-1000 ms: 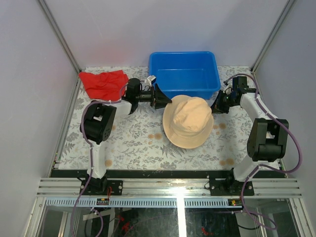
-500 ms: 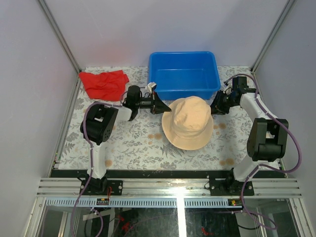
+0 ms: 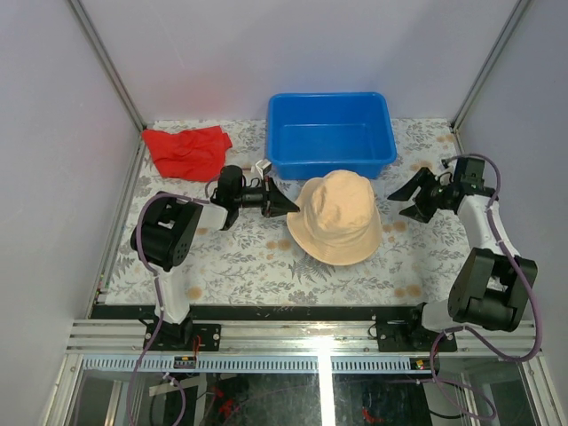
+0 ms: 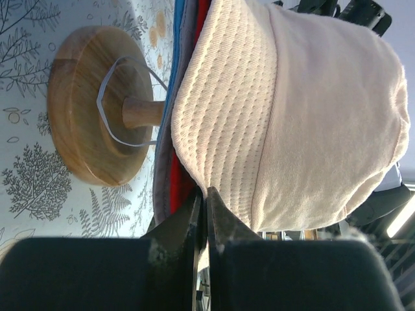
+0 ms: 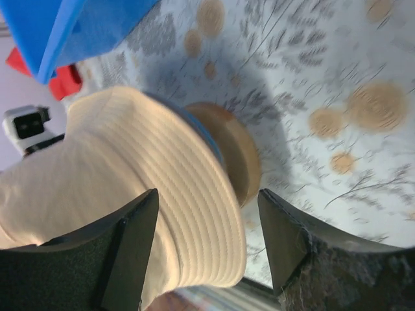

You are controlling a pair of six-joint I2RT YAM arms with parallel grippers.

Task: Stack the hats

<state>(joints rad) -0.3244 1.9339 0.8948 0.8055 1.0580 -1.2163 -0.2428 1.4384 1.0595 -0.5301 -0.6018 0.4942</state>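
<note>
One flat red cloth (image 3: 186, 151) lies crumpled in the back left corner of the tabletop (image 3: 240, 257), well apart from everything else. To its right, the left gripper (image 3: 293, 206) points at the left brim of the pile with its jaws pressed together. The left wrist view puts the tips right at the layered brim edges, but whether any fabric is caught between them cannot be told.

Four hats sit one over another near the middle of the tabletop. From overhead only the peach hat (image 3: 337, 217) shows, crown up and covering the rest. Only the left wrist view shows all that lies under it: the thin edge of the blue hat (image 4: 174, 39) lowest, then the grey hat (image 4: 187, 32), then the red hat (image 4: 202, 13), all nested beneath the peach brim. That view also shows one wooden stand (image 4: 97, 139), its round base on the tabletop and its stem rising into the pile. Overhead, the stand is fully hidden. The right wrist view catches the base and a sliver of blue brim, but not the grey or red.

One blue bin (image 3: 330, 133) stands at the middle of the back edge, just behind the hats and close to the peach brim.

At the right, the right gripper (image 3: 401, 202) has its jaws spread wide. It is apart from the hats, with bare tabletop between it and the brim, and its fingers (image 5: 285, 240) grip nothing.
</note>
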